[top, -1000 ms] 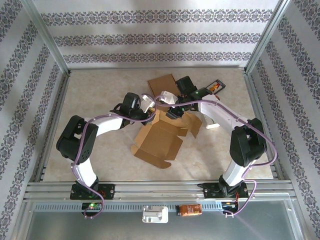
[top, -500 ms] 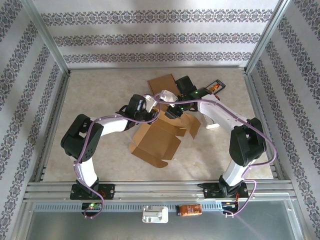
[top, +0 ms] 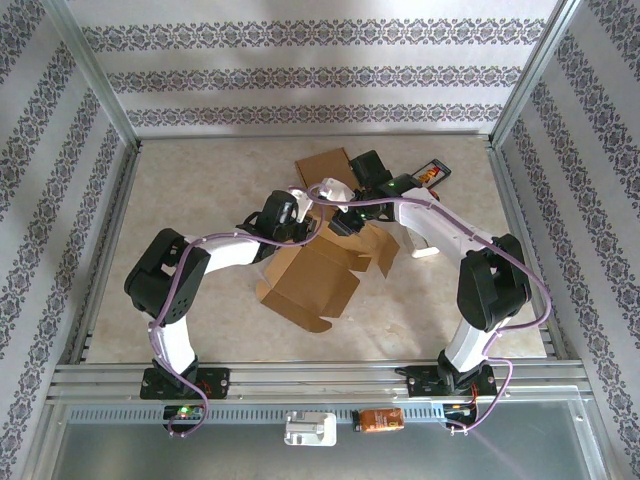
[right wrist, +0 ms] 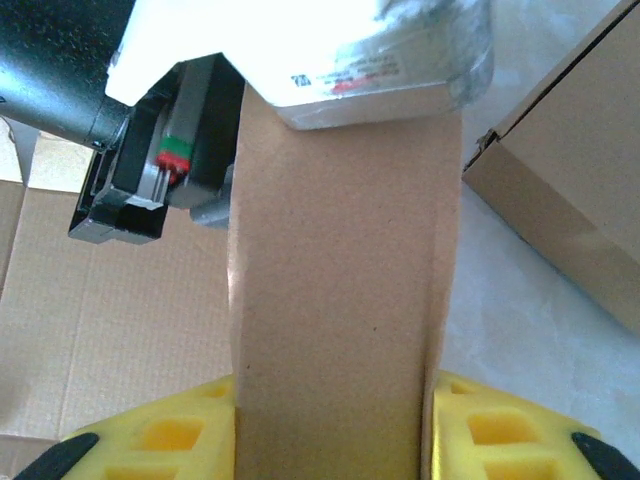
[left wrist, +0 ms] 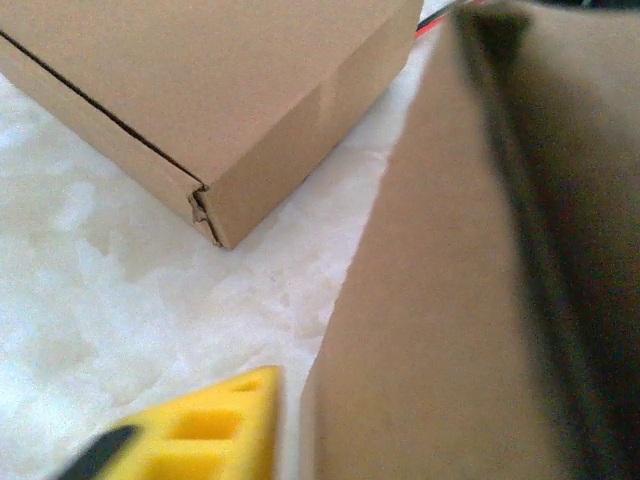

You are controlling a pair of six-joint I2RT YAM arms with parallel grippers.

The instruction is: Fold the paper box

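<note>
Paper box (top: 312, 282) lies open mid-table. Left gripper (top: 303, 226) and right gripper (top: 342, 226) meet at its far flaps. Flat cardboard piece (top: 322, 165) sits behind.

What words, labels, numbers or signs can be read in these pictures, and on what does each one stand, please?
White sticker on the white housing above the flap: small dark print over a red line, too blurred to read.
No print at all: cardboard flap and closed box.
Orange module on the front rail: too small to tell.
No text can be quoted.
</note>
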